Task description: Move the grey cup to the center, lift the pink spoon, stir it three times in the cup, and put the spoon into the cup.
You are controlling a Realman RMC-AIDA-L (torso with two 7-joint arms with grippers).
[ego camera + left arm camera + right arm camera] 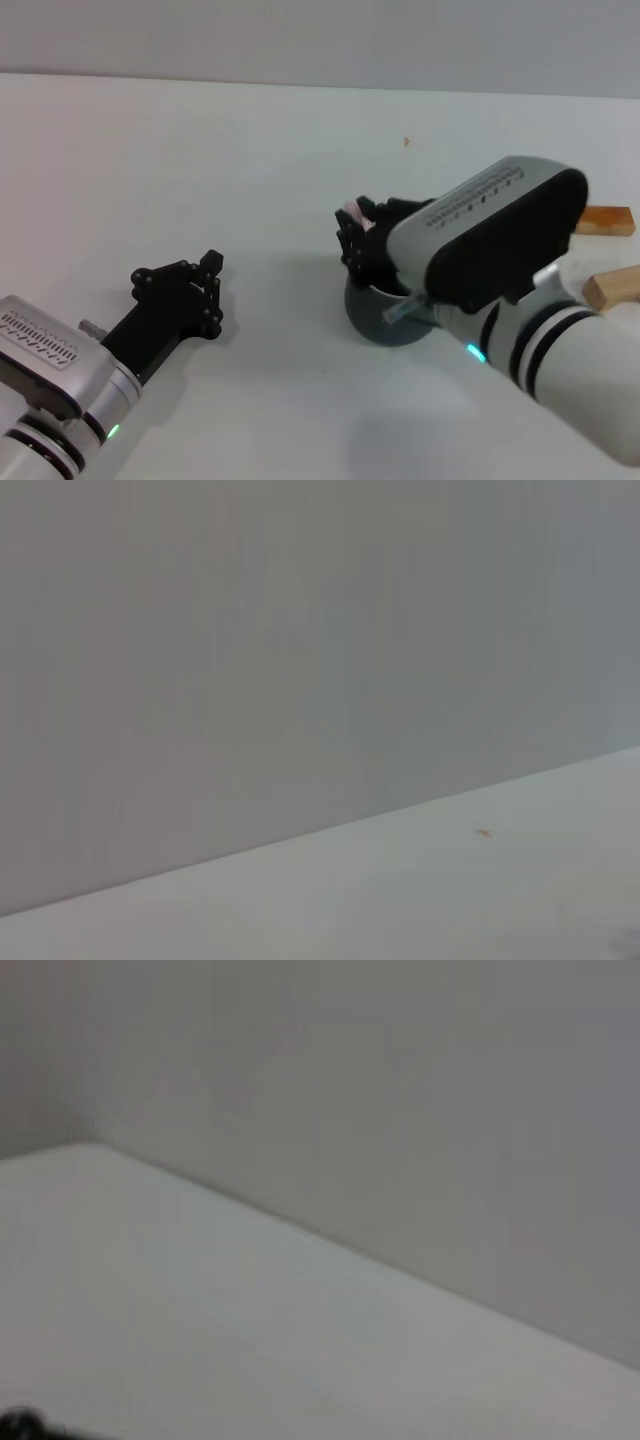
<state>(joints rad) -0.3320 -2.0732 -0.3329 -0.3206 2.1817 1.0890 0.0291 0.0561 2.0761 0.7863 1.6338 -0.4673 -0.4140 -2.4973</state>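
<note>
The grey cup (pixel 378 318) stands near the middle of the white table (pixel 200 150), mostly hidden under my right arm; only its dark rounded front wall shows. My right gripper (pixel 356 232) hangs right over the cup's mouth and is shut on the pink spoon (pixel 351 211), of which only the pale pink handle end shows above the black fingers. The spoon's bowl and the cup's inside are hidden. My left gripper (pixel 214 292) is shut and empty just above the table, well to the left of the cup. Both wrist views show only table and wall.
Two tan wooden blocks lie at the right edge: one flat (pixel 606 220), one nearer my right arm (pixel 612 287). A small reddish speck (pixel 406 142) marks the table behind the cup. A grey wall runs behind the table.
</note>
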